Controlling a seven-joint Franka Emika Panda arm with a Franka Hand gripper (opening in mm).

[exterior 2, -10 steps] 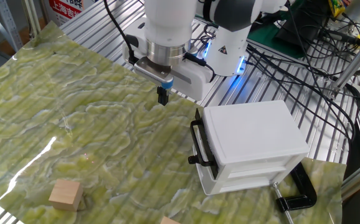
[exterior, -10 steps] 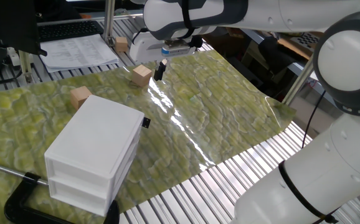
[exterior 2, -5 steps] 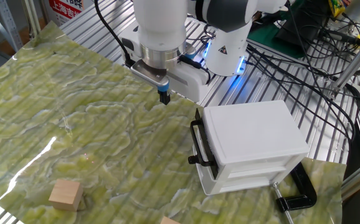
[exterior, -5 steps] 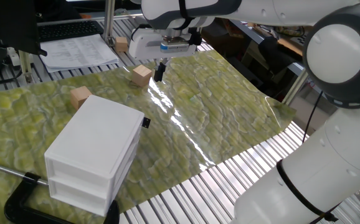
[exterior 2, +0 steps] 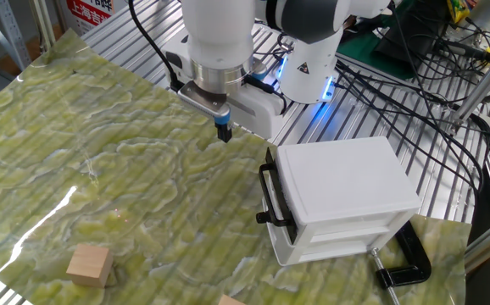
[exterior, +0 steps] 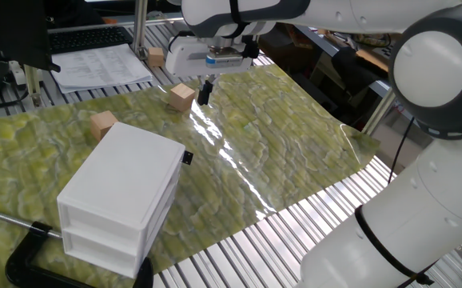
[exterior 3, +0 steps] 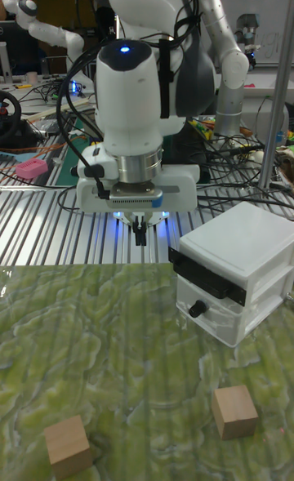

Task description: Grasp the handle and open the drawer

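The white two-drawer cabinet (exterior: 123, 196) (exterior 2: 347, 195) (exterior 3: 241, 273) stands on the green mat, both drawers looking closed. The lower drawer (exterior 3: 219, 315) carries the handle (exterior 3: 196, 308), a small black knob on its front. The upper drawer's black bar (exterior 2: 262, 218) shows as a black tab in the other fixed view. A black bar runs along the upper drawer front. My gripper (exterior: 205, 94) (exterior 2: 223, 132) (exterior 3: 141, 233) hangs above the mat's back edge, shut with nothing between its fingers. It is well apart from the cabinet, behind and to the side of the drawer fronts.
Tan wooden cubes lie on the mat: two (exterior 3: 234, 410) (exterior 3: 68, 446) near the front. A black C-clamp (exterior 2: 404, 269) grips the table edge by the cabinet. The robot base (exterior 2: 304, 59) stands behind the mat.
The wrist turned slightly a second ago while the gripper stayed over nearly the same spot. Nothing has moved in the last half second.
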